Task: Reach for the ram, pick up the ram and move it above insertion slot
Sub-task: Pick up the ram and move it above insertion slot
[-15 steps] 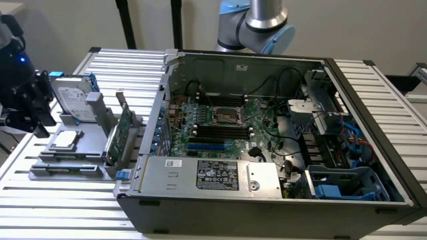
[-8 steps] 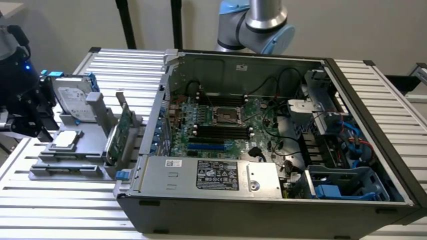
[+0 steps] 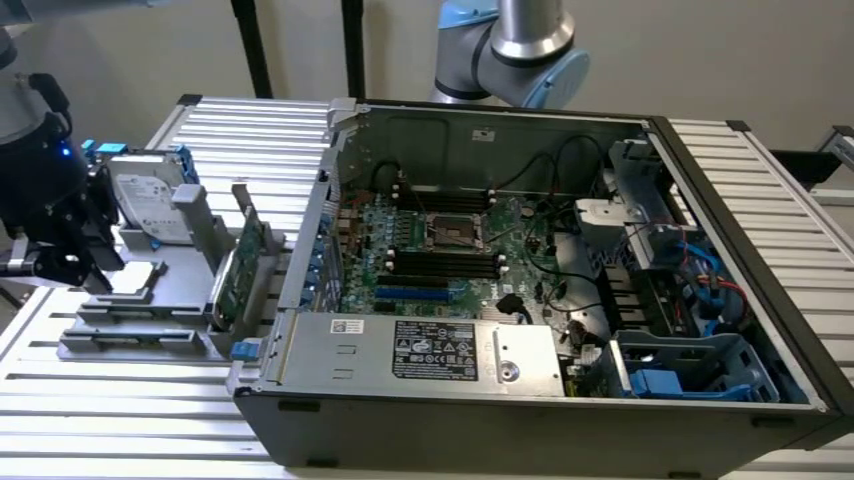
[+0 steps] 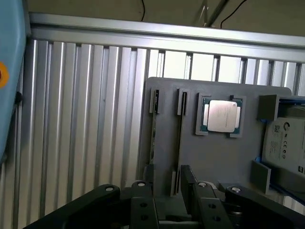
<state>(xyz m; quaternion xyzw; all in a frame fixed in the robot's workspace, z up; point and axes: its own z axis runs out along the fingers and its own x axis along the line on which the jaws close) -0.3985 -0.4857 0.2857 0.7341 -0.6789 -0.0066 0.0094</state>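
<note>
At the exterior view's left, the black two-fingered gripper (image 3: 64,262) is half cut off by the picture's edge. Its fingers stand a little apart and grip nothing. In the wrist view the gripper (image 4: 169,191) hangs over a flat grey plastic fixture plate (image 4: 214,162), and I can see no contact with it.

The ram (image 4: 153,138), a thin green circuit-board stick, stands on edge in one of two narrow slots in that plate. Only a greenish sliver shows, just beside one finger. Its chips and label cannot be made out, and its near end is hidden behind the finger linkage.

On the same plate lies one square silver processor chip (image 4: 221,116).

Further right in the exterior view stand one boxy silver hard drive (image 3: 140,205) and one broad green expansion card with a blue tab (image 3: 234,275), both upright in the fixture.

Right again lies one open dark-grey computer case (image 3: 534,440). The black memory slots (image 3: 441,265) on its green board are well apart from the ram — in plain view.
</note>
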